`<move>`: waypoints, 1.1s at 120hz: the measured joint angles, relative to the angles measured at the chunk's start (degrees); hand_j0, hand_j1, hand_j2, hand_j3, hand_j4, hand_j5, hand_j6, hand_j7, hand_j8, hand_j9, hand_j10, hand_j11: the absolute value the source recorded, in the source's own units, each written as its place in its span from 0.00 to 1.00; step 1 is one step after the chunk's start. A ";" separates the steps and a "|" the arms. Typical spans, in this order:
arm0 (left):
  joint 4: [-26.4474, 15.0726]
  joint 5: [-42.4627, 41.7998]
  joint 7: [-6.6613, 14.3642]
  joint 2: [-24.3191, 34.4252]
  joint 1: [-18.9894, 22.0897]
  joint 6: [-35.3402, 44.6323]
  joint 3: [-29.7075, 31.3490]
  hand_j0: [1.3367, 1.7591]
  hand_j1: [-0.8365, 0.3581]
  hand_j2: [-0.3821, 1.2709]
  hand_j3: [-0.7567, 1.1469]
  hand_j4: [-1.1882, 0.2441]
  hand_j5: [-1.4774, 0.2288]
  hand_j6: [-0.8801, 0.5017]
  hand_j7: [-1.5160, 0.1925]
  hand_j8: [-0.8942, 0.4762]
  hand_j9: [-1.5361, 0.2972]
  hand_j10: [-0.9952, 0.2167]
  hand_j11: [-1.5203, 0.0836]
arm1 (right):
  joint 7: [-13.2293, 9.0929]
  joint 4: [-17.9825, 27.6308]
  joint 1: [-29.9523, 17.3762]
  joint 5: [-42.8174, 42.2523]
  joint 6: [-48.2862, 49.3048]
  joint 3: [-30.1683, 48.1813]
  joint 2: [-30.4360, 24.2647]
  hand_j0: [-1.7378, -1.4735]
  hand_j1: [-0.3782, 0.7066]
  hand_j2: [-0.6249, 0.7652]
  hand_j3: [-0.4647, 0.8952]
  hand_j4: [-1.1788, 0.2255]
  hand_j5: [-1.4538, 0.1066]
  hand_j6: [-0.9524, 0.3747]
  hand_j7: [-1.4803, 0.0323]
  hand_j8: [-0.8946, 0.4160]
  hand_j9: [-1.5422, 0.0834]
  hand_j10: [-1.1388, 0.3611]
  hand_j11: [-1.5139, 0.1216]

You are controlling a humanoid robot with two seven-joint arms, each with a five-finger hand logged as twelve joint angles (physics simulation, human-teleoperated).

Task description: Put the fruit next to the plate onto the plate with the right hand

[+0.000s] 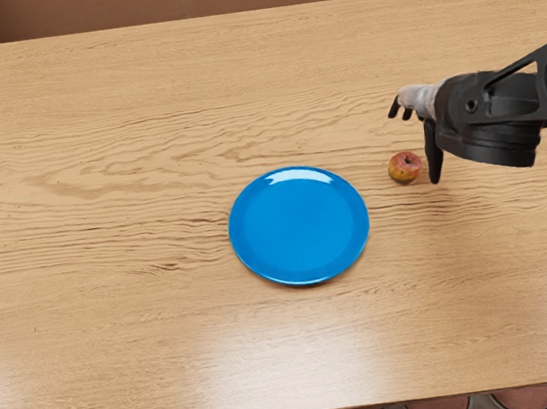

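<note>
A round blue plate (pixel 299 224) lies near the middle of the wooden bench (pixel 122 356). Just to its right and slightly farther back, a small red-and-yellow fruit (pixel 405 166) sits on the bench, apart from the plate's rim. The right hand (pixel 425 120) hangs just beside the fruit's right, fingers spread and holding nothing, one dark finger pointing down.

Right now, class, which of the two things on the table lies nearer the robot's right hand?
The small reddish fruit, just right of the blue plate. It lies close beside the right hand, while the much larger, flat plate sits farther to the left.
</note>
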 joint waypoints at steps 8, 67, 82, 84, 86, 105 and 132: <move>0.00 0.00 0.00 0.00 0.00 0.00 0.00 0.76 0.99 0.23 0.40 0.83 0.87 0.64 0.89 0.65 0.84 0.82 0.95 | -0.50 -0.04 -0.33 -0.25 -1.96 -0.14 1.07 0.30 0.27 0.42 0.34 0.68 0.75 0.55 0.79 0.51 0.77 0.61 0.75; 0.00 0.00 0.00 0.00 0.00 0.00 0.00 0.76 0.99 0.23 0.40 0.83 0.87 0.64 0.89 0.65 0.84 0.82 0.95 | -1.04 -2.70 -7.40 -1.27 -12.34 -0.30 5.81 0.30 0.30 0.41 0.34 0.67 0.73 0.53 0.77 0.50 0.75 0.60 0.73; 0.00 0.00 0.00 0.00 0.00 0.00 0.00 0.76 0.99 0.23 0.40 0.83 0.87 0.64 0.89 0.65 0.84 0.82 0.95 | -1.05 -5.62 -9.61 -2.58 -12.51 -0.25 5.95 0.30 0.30 0.41 0.34 0.66 0.73 0.53 0.77 0.49 0.75 0.59 0.73; 0.00 0.00 0.00 0.00 0.00 0.00 0.00 0.76 0.99 0.23 0.40 0.83 0.87 0.64 0.89 0.65 0.84 0.82 0.95 | -1.05 -6.03 -10.02 -2.78 -12.52 -0.21 5.98 0.30 0.30 0.41 0.34 0.66 0.72 0.53 0.77 0.49 0.75 0.59 0.73; 0.00 0.00 0.00 0.00 0.00 0.00 0.00 0.76 0.99 0.23 0.40 0.83 0.87 0.64 0.89 0.65 0.84 0.82 0.95 | -1.05 -6.44 -10.43 -2.97 -12.53 -0.17 6.11 0.30 0.30 0.41 0.34 0.66 0.72 0.53 0.77 0.49 0.75 0.59 0.73; 0.00 0.00 0.00 0.00 0.00 0.00 0.00 0.76 0.99 0.23 0.40 0.83 0.87 0.64 0.89 0.65 0.84 0.82 0.95 | -1.05 -9.21 -13.51 -3.94 -14.77 0.01 8.07 0.30 0.30 0.41 0.34 0.66 0.72 0.53 0.76 0.49 0.75 0.59 0.73; 0.00 0.00 0.00 0.00 0.00 0.00 0.00 0.76 0.99 0.23 0.40 0.83 0.87 0.64 0.89 0.65 0.84 0.82 0.95 | -1.05 -9.86 -14.58 -4.18 -15.73 0.16 9.27 0.30 0.31 0.41 0.34 0.66 0.72 0.53 0.76 0.49 0.75 0.59 0.73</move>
